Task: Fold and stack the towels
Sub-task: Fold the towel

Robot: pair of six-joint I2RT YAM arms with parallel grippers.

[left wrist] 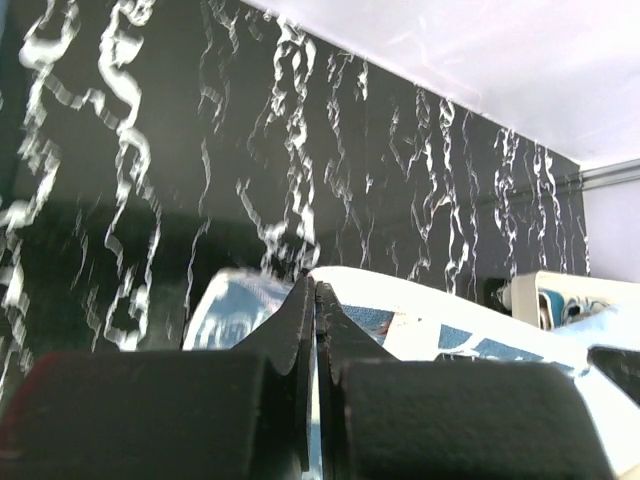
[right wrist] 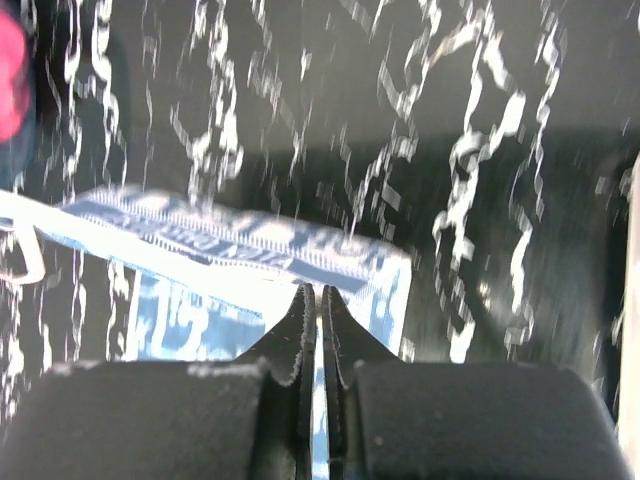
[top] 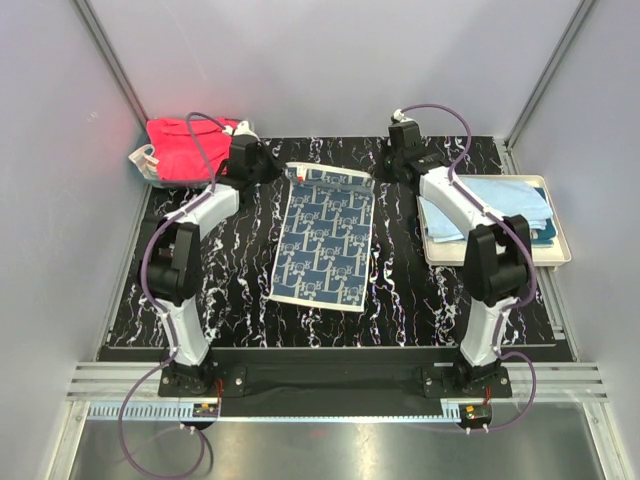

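At towel (top: 325, 240) edge: left gripper (left wrist: 315, 285), right gripper (right wrist: 318, 292) clamped.

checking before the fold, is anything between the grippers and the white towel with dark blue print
Nothing visible: the left gripper and right gripper are shut right at the far edge of the white cloth towel with dark blue print.

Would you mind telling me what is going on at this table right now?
Two robot arms are folding towels. The printed towel is partly lifted mid-table, and the left gripper and right gripper are each shut on its far edge, near the corners. A light blue towel lies on the tray at right; a red towel sits in the bin at far left.
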